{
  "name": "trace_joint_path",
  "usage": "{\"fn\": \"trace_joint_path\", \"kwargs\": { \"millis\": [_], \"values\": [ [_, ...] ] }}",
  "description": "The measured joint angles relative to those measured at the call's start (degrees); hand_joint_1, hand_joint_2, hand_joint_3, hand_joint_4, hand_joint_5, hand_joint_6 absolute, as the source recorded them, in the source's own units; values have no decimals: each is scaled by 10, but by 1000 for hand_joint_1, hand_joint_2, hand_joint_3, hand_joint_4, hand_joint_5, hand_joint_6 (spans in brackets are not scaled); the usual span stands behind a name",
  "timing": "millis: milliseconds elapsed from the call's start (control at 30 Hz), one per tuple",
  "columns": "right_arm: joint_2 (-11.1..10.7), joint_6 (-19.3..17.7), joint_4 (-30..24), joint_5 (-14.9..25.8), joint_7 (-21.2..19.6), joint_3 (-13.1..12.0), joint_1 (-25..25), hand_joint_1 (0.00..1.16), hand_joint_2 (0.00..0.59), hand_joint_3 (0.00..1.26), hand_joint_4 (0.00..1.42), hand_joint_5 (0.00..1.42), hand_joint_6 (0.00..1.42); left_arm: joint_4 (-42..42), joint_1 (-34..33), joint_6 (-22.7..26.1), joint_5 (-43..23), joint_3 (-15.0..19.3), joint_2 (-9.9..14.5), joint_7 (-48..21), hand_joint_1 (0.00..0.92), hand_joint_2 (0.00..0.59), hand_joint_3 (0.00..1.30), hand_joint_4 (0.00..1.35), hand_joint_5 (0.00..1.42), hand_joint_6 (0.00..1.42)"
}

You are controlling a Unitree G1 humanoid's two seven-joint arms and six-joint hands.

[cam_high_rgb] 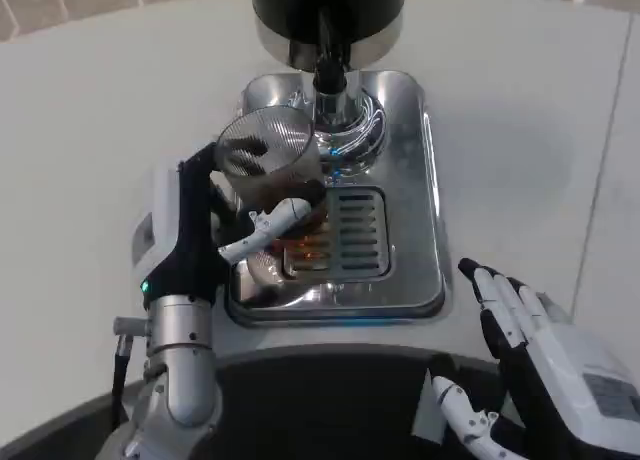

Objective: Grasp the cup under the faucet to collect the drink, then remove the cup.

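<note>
A ribbed clear cup point(268, 152) sits tilted over the left side of the dispenser's shiny steel drip tray point(415, 270). My left hand point(205, 230) grips it from the left, fingers wrapped round its lower body. The black faucet spout point(330, 65) hangs just right of the cup's rim, under the black dispenser body point(325, 10). My right hand point(530, 350) hovers above the table at the lower right, fingers spread, holding nothing.
The slotted grate point(345, 235) of the tray glows orange on its left part. White table point(90, 110) stretches to the left and right of the dispenser. A dark curved edge point(330, 375) runs along the bottom.
</note>
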Motion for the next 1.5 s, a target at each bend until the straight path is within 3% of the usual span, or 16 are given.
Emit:
{"fn": "trace_joint_path", "kwargs": {
  "millis": [500,1100,1333,1500],
  "values": [
    [-3,-3,25,24,1,-7,-24,108,506,0,0,0,0,-42,12,-8,23,-10,8,8,622,86,1083,1189,1420,1424],
    [-16,-21,51,50,-6,-6,-44,107,516,0,0,0,0,-109,71,-18,80,-8,73,0,615,81,1103,1202,1424,1424],
    [-22,-26,54,57,-15,-15,-52,107,518,0,0,0,0,-206,139,-49,78,13,116,-41,610,79,1107,1203,1424,1424],
    [-26,-28,54,65,-19,-27,-64,109,527,0,0,0,0,-263,194,-66,73,23,133,-74,606,77,1108,1203,1424,1424]
  ]
}}
